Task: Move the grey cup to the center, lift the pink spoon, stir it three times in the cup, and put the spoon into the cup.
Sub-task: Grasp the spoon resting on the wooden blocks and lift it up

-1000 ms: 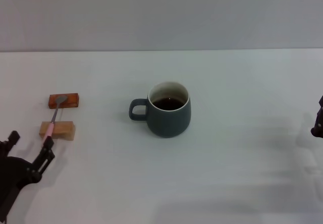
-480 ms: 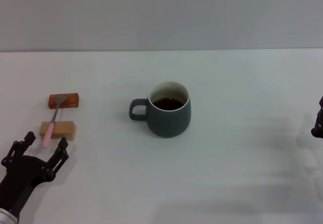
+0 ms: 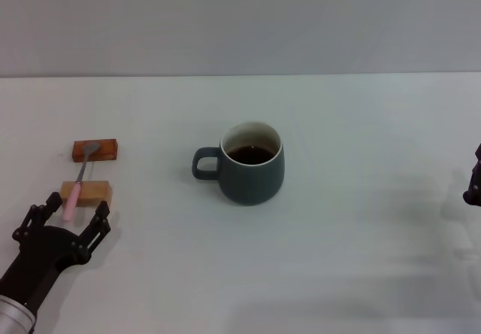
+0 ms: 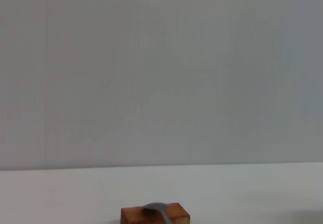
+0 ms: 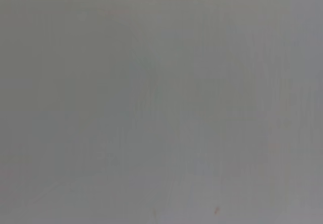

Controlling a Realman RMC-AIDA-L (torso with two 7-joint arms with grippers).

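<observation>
The grey cup (image 3: 252,164) stands upright near the middle of the white table, handle toward my left, with dark liquid inside. The pink spoon (image 3: 77,184) lies at the left, its pink handle on a tan block (image 3: 86,194) and its metal bowl (image 4: 156,208) on a reddish-brown block (image 3: 95,150). My left gripper (image 3: 75,210) is open just in front of the handle's near end, one finger on each side of it, not touching. My right gripper (image 3: 473,177) shows only as a dark sliver at the right edge.
The reddish-brown block (image 4: 155,215) appears low in the left wrist view against a plain grey wall. The white table (image 3: 361,229) stretches wide around the cup. The right wrist view shows only a blank pale surface.
My left gripper has moved forward and rightward toward the spoon's handle, and its open fingers now flank the handle's end. Cup, spoon and right arm have not moved.
</observation>
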